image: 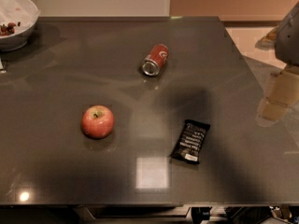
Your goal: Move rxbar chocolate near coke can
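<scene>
Grey table [60, 73] bears rxbar chocolate [190, 142], coke can [155, 59]; tool [275, 97] at right, state unclear.

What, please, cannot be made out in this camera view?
Camera view:
- The tool, at the right edge beside the dark grey table, is blurred and cut off by the frame.
- The flat black rxbar chocolate wrapper: white lettering too small to read.
- The round white bowl, top left: cut by the frame.

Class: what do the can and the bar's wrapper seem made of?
The coke can: probably painted metal, with a shiny silver end. The rxbar chocolate: seemingly glossy plastic film, catching light. The end effector hangs by the right edge of the table.
</scene>
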You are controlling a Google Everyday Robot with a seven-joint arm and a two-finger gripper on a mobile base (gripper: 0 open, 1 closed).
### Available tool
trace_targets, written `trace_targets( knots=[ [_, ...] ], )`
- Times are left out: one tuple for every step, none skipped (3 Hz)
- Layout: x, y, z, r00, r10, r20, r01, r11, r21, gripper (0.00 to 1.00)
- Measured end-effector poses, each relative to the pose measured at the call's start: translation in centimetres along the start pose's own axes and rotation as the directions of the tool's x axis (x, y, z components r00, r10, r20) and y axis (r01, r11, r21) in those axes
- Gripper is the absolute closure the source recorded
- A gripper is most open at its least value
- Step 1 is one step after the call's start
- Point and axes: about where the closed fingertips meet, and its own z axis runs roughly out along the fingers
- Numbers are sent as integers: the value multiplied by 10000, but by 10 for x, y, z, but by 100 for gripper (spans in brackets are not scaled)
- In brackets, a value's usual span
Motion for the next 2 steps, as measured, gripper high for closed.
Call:
trace_targets(
  knots=[
    [0, 0, 0, 10000, 0, 1, 0, 10000, 2, 0],
    [-6, 0, 7, 9992, -362, 163, 366, 9990, -255, 0]
  ],
)
